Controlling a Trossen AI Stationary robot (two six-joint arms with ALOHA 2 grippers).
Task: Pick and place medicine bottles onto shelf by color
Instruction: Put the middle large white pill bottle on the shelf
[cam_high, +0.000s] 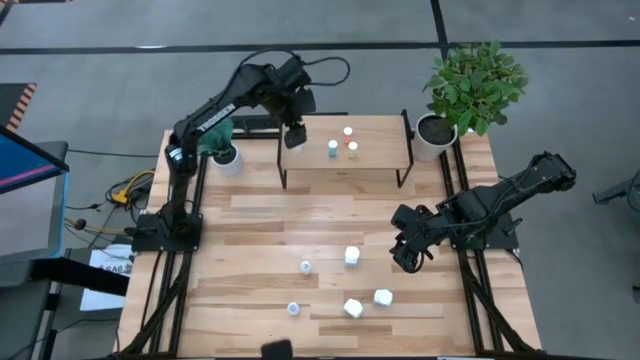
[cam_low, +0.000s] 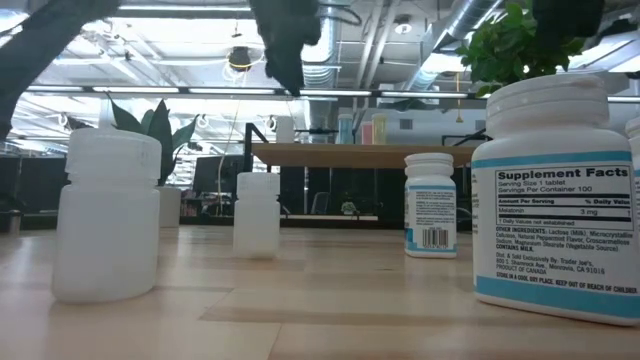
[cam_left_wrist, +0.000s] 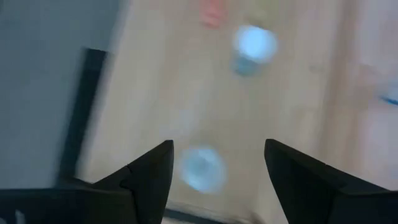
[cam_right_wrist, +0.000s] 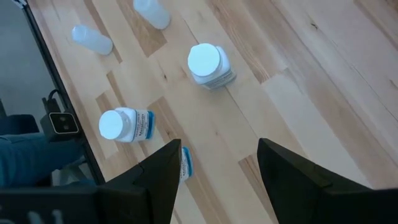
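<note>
The shelf (cam_high: 345, 160) stands at the table's far middle. A red, a blue and an orange bottle (cam_high: 348, 131) (cam_high: 333, 149) (cam_high: 352, 150) stand on its top. My left gripper (cam_high: 295, 135) is open above the shelf's left end. In the left wrist view (cam_left_wrist: 217, 146) a pale-blue-capped bottle (cam_left_wrist: 202, 168) stands below, between the fingers and apart from them. My right gripper (cam_high: 405, 255) hangs open and empty over the table's right middle. Several white bottles stand on the tabletop, such as a chunky one (cam_high: 352, 256) and a small one (cam_high: 305, 267).
A leafy plant in a white pot (cam_high: 435, 135) stands at the far right corner beside the shelf. Another white pot (cam_high: 228, 158) stands at the shelf's left. Chunky white bottles (cam_right_wrist: 208, 64) (cam_right_wrist: 124, 124) stand ahead of my right gripper, toward the near edge.
</note>
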